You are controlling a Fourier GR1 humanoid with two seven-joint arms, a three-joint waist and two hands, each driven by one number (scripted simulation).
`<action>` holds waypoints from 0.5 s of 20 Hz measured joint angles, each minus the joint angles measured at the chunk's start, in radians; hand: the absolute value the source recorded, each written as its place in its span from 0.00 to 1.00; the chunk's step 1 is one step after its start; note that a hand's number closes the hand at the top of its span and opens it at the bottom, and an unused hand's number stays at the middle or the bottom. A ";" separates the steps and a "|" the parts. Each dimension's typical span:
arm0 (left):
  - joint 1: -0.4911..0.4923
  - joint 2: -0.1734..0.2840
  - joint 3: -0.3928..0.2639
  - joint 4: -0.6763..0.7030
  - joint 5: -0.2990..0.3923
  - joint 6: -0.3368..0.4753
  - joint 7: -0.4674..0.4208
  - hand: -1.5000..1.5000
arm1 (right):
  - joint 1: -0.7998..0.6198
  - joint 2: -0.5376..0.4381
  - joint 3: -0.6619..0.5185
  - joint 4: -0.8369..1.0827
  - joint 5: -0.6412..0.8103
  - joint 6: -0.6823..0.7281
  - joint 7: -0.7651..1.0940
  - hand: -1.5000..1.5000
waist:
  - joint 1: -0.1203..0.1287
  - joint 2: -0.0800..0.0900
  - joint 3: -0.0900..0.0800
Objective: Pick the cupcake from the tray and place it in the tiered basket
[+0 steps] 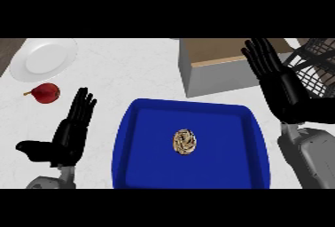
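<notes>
White round plate (40, 59) sits far left on the pale counter (137, 75), small red fruit with a stem (45, 92) just below it. Left hand (65, 137) next, fingers straight and close together, thumb out, holding nothing. Glossy blue rectangular tray (134, 146) in the middle, brown swirl-topped cupcake (185, 142) at its centre, untouched. Grey open-top box (222, 71) behind it. Right hand (285, 86) raised, fingers straight, empty, beside the black wire tiered basket (319, 66).

White plate (43, 59), red fruit (46, 92) just below; grey box (219, 75).
</notes>
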 measured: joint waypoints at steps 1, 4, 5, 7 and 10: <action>0.021 0.004 0.000 -0.009 -0.005 -0.002 0.001 0.50 | -0.004 0.000 -0.006 -0.001 0.012 -0.003 0.004 1.00 | 0.003 0.002 0.003; 0.037 0.023 0.001 0.024 -0.047 0.027 0.036 0.50 | -0.009 0.001 0.001 -0.008 0.070 -0.024 -0.020 1.00 | 0.008 0.006 0.008; 0.053 0.026 -0.009 0.043 -0.070 0.042 0.040 0.50 | -0.016 0.004 0.004 0.003 0.095 -0.033 -0.038 1.00 | 0.011 0.008 0.009; 0.083 0.045 -0.007 0.082 -0.093 0.057 0.052 0.50 | -0.009 -0.037 -0.016 0.033 0.164 -0.081 -0.030 0.00 | 0.000 0.011 0.007; 0.107 0.041 -0.020 0.119 -0.114 0.076 0.068 0.50 | 0.052 0.012 -0.089 0.088 0.189 -0.245 0.014 0.00 | -0.015 0.014 0.010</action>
